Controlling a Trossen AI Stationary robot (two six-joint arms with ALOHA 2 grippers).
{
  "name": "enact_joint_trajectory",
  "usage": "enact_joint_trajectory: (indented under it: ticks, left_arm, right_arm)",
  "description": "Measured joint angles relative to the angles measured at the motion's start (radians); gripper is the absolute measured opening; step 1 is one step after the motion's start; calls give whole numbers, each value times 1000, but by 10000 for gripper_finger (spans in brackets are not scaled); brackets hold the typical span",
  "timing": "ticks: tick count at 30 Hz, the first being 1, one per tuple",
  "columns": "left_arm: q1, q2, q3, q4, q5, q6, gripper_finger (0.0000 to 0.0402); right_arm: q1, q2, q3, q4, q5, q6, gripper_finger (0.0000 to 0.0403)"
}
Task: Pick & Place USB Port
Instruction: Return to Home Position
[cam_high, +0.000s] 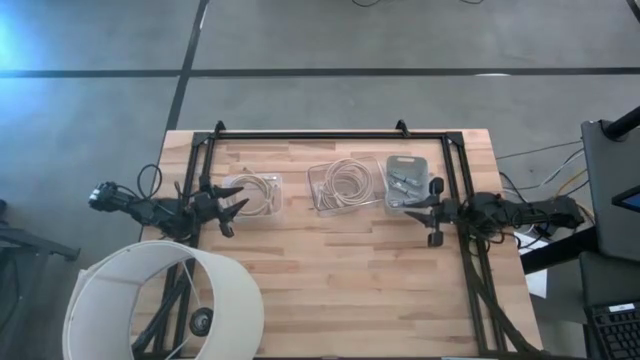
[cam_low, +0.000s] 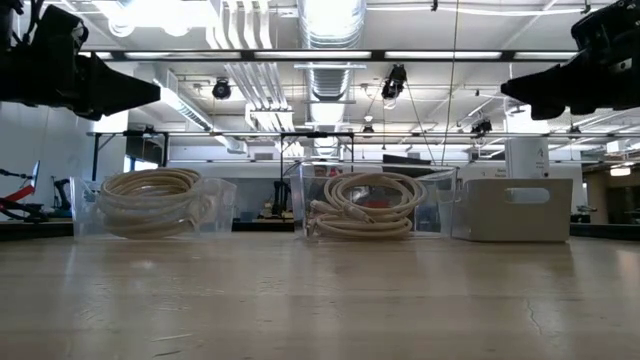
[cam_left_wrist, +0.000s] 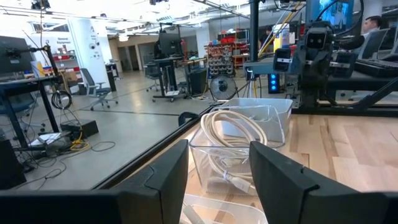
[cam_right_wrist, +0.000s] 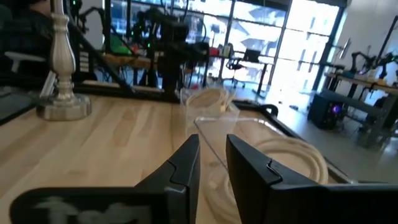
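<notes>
Three bins stand in a row on the table. A clear bin (cam_high: 255, 195) (cam_low: 150, 205) holds a coiled white cable. The middle clear bin (cam_high: 345, 185) (cam_low: 370, 205) holds another coil. A grey bin (cam_high: 407, 180) (cam_low: 515, 208) holds small USB parts. My left gripper (cam_high: 228, 210) (cam_left_wrist: 217, 180) hovers open just left of the left bin, raised off the table. My right gripper (cam_high: 433, 212) (cam_right_wrist: 211, 162) hovers open beside the near edge of the grey bin and is also raised. Neither gripper holds anything.
A white lampshade (cam_high: 165, 300) stands at the table's near left corner, and its metal base (cam_right_wrist: 62, 102) shows in the right wrist view. A black frame (cam_high: 330, 135) runs along the far edge and both sides. Bare wood (cam_high: 340, 280) lies in front of the bins.
</notes>
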Motion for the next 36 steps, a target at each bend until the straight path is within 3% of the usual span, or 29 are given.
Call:
enact_joint_trajectory:
  ticks: [13, 28, 36]
  left_arm:
    - [0, 0, 0, 1, 0, 0, 175]
    - [0, 0, 0, 2, 0, 0, 175]
    - [0, 0, 0, 3, 0, 0, 175]
  right_arm:
    - [0, -30, 1, 0, 0, -50, 91]
    - [0, 7, 1, -1, -1, -65, 68]
    - [0, 9, 1, -1, -1, -65, 78]
